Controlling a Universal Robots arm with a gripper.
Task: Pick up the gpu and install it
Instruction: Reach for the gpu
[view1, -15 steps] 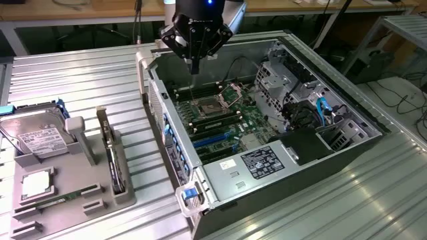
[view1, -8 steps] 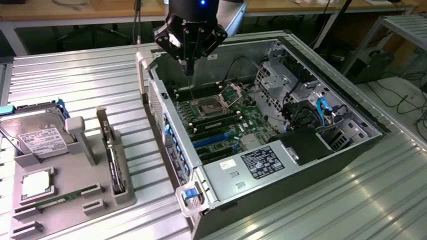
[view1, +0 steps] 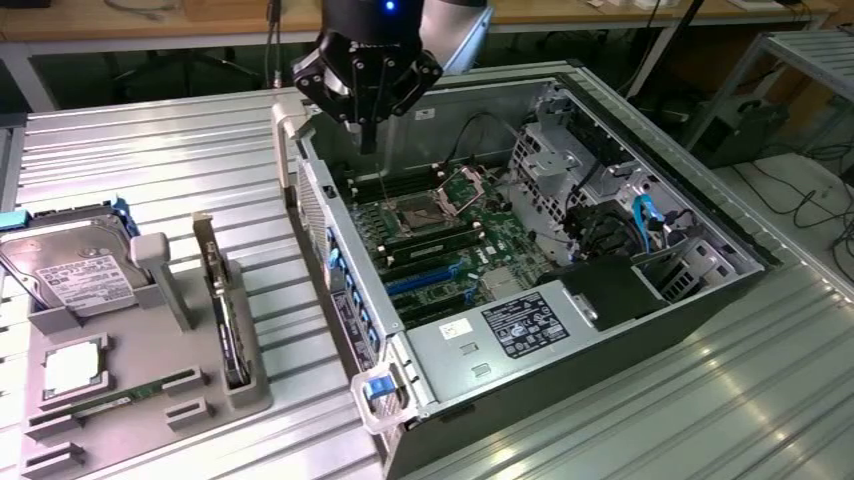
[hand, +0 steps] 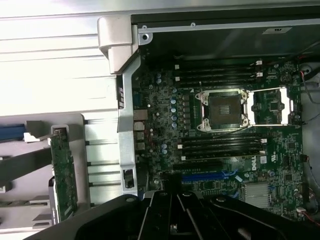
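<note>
The gpu (view1: 222, 312) stands on edge in a slot of the grey holder tray (view1: 147, 300) at the exterior view's left. It is a thin dark card with a pale bracket at its far end. In the wrist view the gpu (hand: 64, 175) shows its green board face. My gripper (view1: 367, 143) hangs over the far corner of the open computer case (view1: 627, 330), well apart from the card. Its dark fingers meet in one tip with nothing between them. The gripper (hand: 171, 194) looks down on the motherboard (hand: 225, 125) with its bare processor socket (hand: 222, 110).
The tray also holds a silver hard drive (view1: 83, 272), a square processor (view1: 74, 366) and a slim memory stick (view1: 123, 396). The case's raised side wall (view1: 320, 230) stands between tray and motherboard. Cables and a drive cage (view1: 627, 215) fill the case's far side.
</note>
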